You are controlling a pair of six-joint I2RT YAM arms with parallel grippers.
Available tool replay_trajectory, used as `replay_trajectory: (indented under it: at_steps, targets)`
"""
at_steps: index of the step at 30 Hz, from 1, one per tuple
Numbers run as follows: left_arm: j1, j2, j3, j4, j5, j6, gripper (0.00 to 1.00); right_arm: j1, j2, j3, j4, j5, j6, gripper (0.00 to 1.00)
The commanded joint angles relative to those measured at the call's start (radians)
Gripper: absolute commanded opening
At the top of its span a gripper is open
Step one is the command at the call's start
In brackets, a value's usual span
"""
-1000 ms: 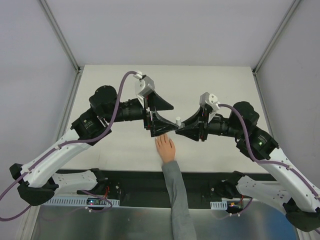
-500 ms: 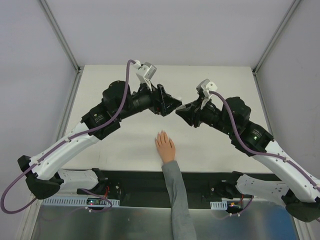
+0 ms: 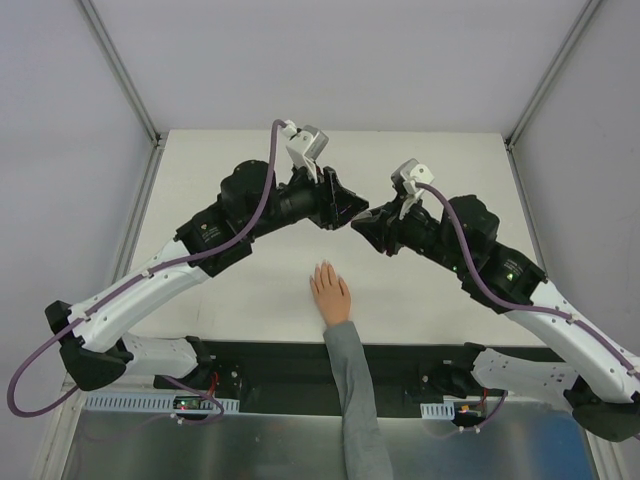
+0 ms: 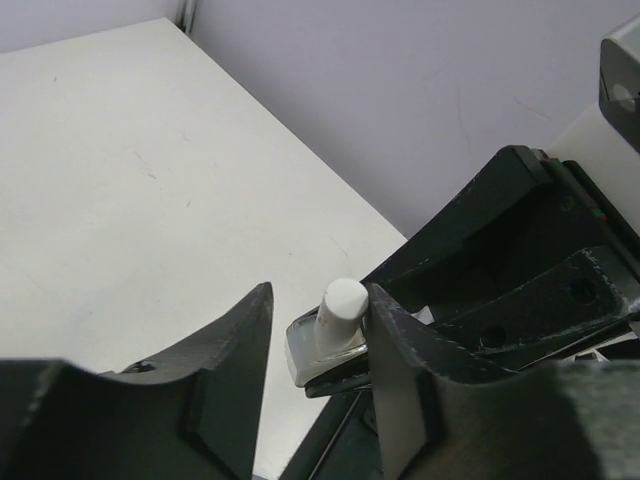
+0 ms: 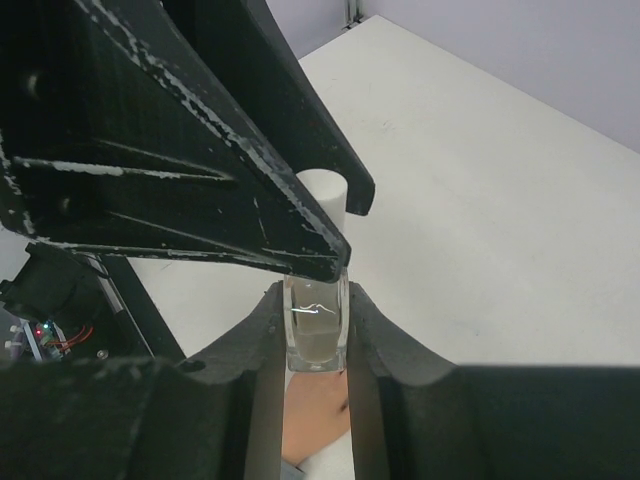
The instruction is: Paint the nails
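Top external view: since a second ago both grippers have drawn away from the hand point(image 3: 330, 293), and the left gripper point(image 3: 355, 207) now meets the right gripper point(image 3: 362, 224) farther up the table point(image 3: 250, 290). The nails point(image 3: 322, 271) lie apart from them, too small to make out. Both wrist views show the right gripper clamped on a clear bottle point(image 5: 317, 335). The left wrist view shows its white cap point(image 4: 342, 303) between the left's parted fingers point(image 4: 400, 360), touching one.

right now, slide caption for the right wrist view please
Right gripper holds the clear bottle as the open left gripper straddles its white cap; the hand shows at the bottom edge.
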Motion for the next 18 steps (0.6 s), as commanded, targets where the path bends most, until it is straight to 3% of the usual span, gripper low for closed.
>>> replay_trajectory:
  at_steps: [1, 3, 5, 6, 8, 9, 10, 11, 12, 15, 18]
  targets:
    - [-0.008, 0.007, 0.03, 0.018, 0.046, 0.015, 0.35, 0.007, -0.022, 0.038, 0.037, 0.02, 0.02, 0.01]
    - [-0.009, -0.001, 0.019, 0.018, 0.082, 0.016, 0.26, 0.007, -0.026, 0.031, 0.042, 0.02, 0.021, 0.0]
    - [-0.008, -0.004, 0.008, 0.024, 0.137, 0.044, 0.06, 0.007, -0.038, 0.022, 0.045, 0.014, 0.018, 0.0]
    - [-0.006, -0.007, 0.005, 0.029, 0.247, 0.058, 0.0, 0.007, -0.046, 0.01, 0.054, -0.026, 0.014, 0.0]
    - [0.004, -0.003, 0.011, 0.041, 0.446, 0.128, 0.0, 0.006, -0.075, -0.001, 0.057, -0.098, -0.024, 0.0]
    - [0.008, 0.008, 0.017, 0.04, 0.598, 0.156, 0.0, 0.006, -0.087, -0.008, 0.057, -0.212, -0.04, 0.01]
    - [0.008, 0.008, 0.011, 0.041, 0.85, 0.211, 0.0, -0.008, -0.098, -0.018, 0.057, -0.306, -0.07, 0.01]
    - [0.006, 0.007, 0.0, 0.047, 0.953, 0.226, 0.0, -0.02, -0.115, -0.016, 0.05, -0.424, -0.083, 0.01]
    - [0.008, -0.007, -0.01, 0.066, 1.01, 0.228, 0.0, -0.033, -0.12, -0.016, 0.048, -0.688, -0.084, 0.0]
    - [0.017, -0.036, -0.033, 0.067, 1.087, 0.243, 0.0, -0.065, -0.114, 0.001, 0.044, -0.965, -0.035, 0.0]
    - [0.023, -0.055, -0.04, 0.067, 1.037, 0.253, 0.0, -0.082, -0.134, -0.022, 0.044, -0.945, -0.018, 0.0]
